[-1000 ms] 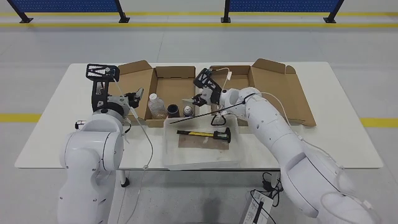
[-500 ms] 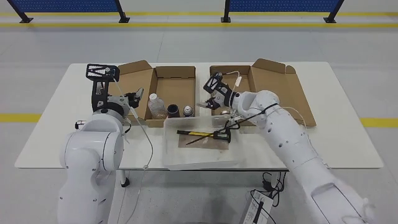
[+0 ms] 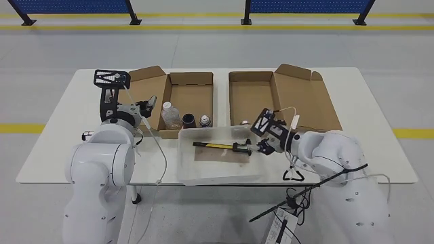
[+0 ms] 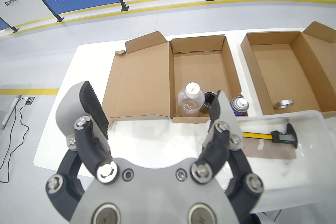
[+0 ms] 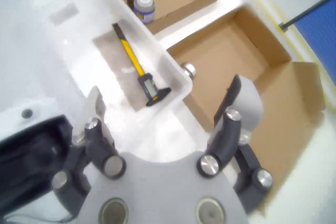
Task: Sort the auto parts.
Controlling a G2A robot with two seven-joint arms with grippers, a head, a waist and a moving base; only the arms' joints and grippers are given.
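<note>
We start at the right gripper [image 5: 165,87]. Its two fingers are spread wide and nothing is between them. Just ahead of it lies the caliper [image 5: 139,70], with its black head nearest the gripper and its yellow bar running away from it. The caliper rests flat on the floor of the clear tray [image 5: 147,36], and the gripper hangs by the end of the tray where the head lies.

A little farther, just past the tray's wall, we see a metal ring [image 5: 189,69]. It sits in the corner of the right box [image 5: 223,51] closest to this gripper. Farther still is the left box [image 4: 173,72]. Three things stand upright in it, in a row along the wall that meets the tray. The spray can [image 5: 143,8] is nearest the right gripper, then comes the black cylinder [image 4: 208,100], then the clear bottle [image 4: 191,101].

That same row is the nearest thing ahead of the left gripper [image 4: 152,89], with the bottle the closest of the three. This gripper is also wide open and holds nothing. It hangs beside the left box's opened flap, well apart from the caliper, which lies off toward the other arm. Both boxes and the tray stand on the white table [image 3: 373,108], and the boxes are beyond the tray as seen from either gripper.
</note>
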